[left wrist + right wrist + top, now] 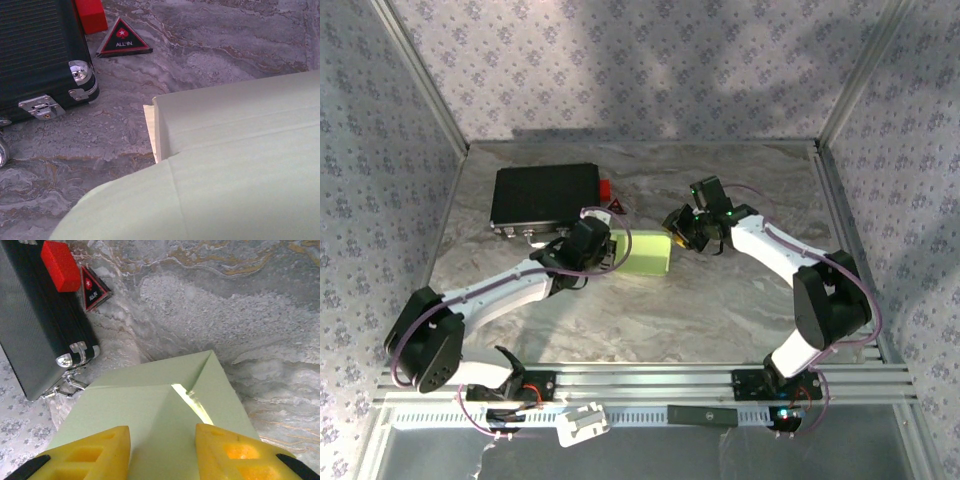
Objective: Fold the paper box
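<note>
While the box lies near the middle of the table, we see it in the top view as a pale green, folded-up block, its long side running from 9 to 3 o'clock. In the right wrist view its top panels meet along creases, and a narrow slit between two of them shows light. In the left wrist view a cream edge peeks out at one end.

At the box's 9 o'clock end sits the left claw. It is closed, but we cannot tell whether it pinches any cardboard. At the 2 o'clock corner hangs the right claw. Its yellow fingers stand apart, with the box's top showing between them. We cannot tell whether they touch it.

Toward 10 o'clock from the box lies a black case, well clear of it. Beside the case's 3 o'clock edge are a red block and a small black-and-red triangle, the triangle nearer the box.
</note>
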